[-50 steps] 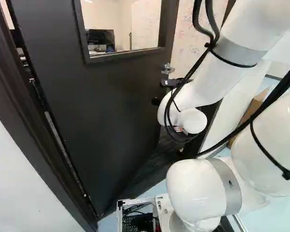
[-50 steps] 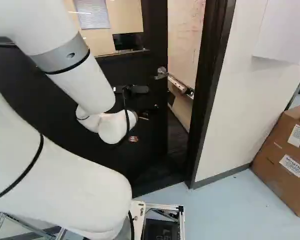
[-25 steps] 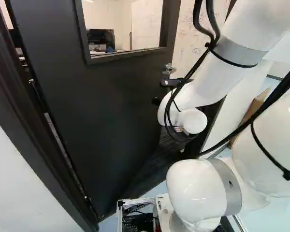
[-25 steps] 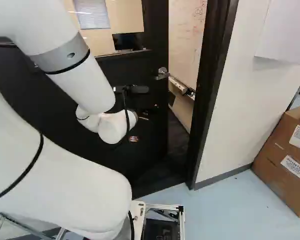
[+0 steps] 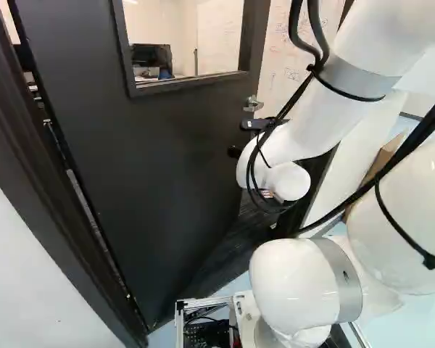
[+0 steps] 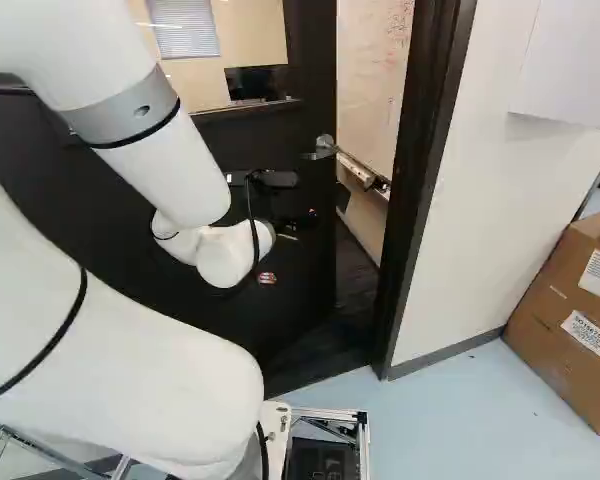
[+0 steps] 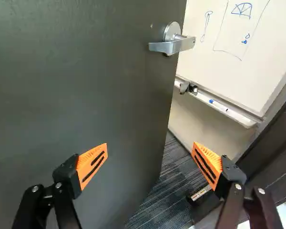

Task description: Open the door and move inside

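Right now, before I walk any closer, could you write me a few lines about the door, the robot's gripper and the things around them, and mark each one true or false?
1. The door stands partly open. True.
2. The gripper is clamped on the door handle. False: its two fingers stand apart, and the handle is ahead of them.
3. A whiteboard with drawings shows past the door's edge. True.
4. The cardboard box sits on a table. False: it rests on the floor.
5. The door has a window in it. True.

Base views overlapping, apparently forward-facing
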You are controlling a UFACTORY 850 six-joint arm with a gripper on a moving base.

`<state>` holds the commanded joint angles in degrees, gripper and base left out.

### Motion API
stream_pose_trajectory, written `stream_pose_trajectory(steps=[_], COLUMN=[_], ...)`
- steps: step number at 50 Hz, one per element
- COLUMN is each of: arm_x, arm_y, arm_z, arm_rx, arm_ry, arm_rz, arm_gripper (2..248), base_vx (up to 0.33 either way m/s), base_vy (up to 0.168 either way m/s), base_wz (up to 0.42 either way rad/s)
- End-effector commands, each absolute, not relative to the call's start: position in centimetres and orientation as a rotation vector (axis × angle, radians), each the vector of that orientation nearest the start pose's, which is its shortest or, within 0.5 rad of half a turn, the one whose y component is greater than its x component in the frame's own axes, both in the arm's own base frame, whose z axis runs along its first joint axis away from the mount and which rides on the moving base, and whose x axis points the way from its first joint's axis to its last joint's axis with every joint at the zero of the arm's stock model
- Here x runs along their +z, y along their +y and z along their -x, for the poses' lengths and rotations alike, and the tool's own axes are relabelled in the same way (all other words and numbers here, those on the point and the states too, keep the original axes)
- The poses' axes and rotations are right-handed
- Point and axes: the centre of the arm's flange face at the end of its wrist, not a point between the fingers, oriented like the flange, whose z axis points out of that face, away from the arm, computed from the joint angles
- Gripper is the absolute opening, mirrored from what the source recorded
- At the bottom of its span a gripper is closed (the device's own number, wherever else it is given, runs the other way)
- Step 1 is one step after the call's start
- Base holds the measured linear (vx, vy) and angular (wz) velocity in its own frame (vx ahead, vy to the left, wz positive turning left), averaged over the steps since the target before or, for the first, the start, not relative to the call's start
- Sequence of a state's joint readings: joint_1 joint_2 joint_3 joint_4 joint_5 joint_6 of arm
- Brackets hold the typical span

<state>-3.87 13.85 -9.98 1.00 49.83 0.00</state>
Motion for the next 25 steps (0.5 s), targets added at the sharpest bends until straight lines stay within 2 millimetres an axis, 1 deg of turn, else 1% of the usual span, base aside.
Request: stream_pose_trajectory(steps=[25], arm_x=[38.9], arm_y=[-1.6], arm_z=[-31.2], arm_rx=[-1.899], arm_ry=[0.134], arm_rz=[2.544], arm_gripper=[247], base_vx=[0.000], base_vy=[0.000], base_wz=[0.000])
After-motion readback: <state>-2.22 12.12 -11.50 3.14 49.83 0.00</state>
